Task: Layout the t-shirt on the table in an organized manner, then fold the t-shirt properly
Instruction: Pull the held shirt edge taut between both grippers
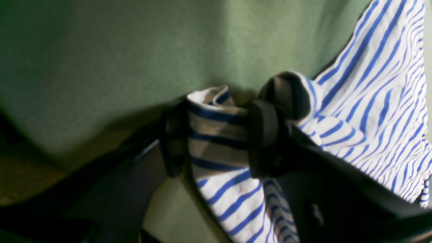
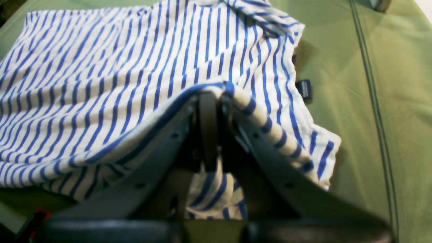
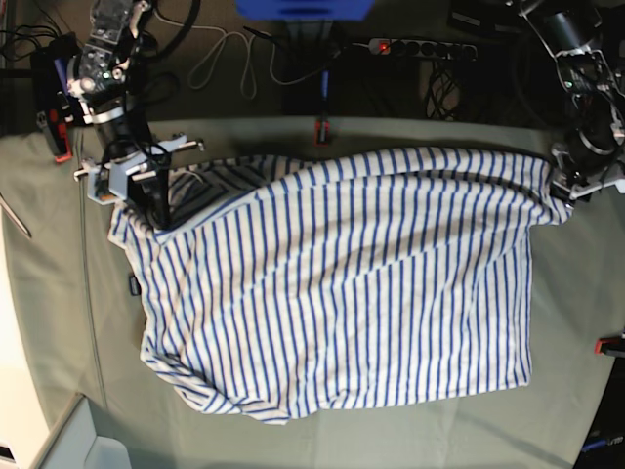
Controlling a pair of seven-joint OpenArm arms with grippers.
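The white t-shirt [image 3: 342,293] with blue stripes lies spread over the middle of the pale green table [image 3: 576,391], bunched along its lower left edge. My left gripper [image 3: 562,191] is at the shirt's far right corner, and in the left wrist view it [image 1: 219,131] is closing on a fold of the striped cloth [image 1: 216,135]. My right gripper [image 3: 156,210] is at the shirt's upper left corner, and in the right wrist view it [image 2: 212,101] is shut on the shirt's edge [image 2: 141,87]. A small dark tag [image 2: 304,88] shows by the cloth's edge.
Red-and-black clamps sit at the table's back edge [image 3: 320,130], left edge [image 3: 59,137] and right edge [image 3: 610,344]. Cables and a power strip [image 3: 420,46] lie behind the table. A dark seam line [image 2: 374,101] runs across the table cloth.
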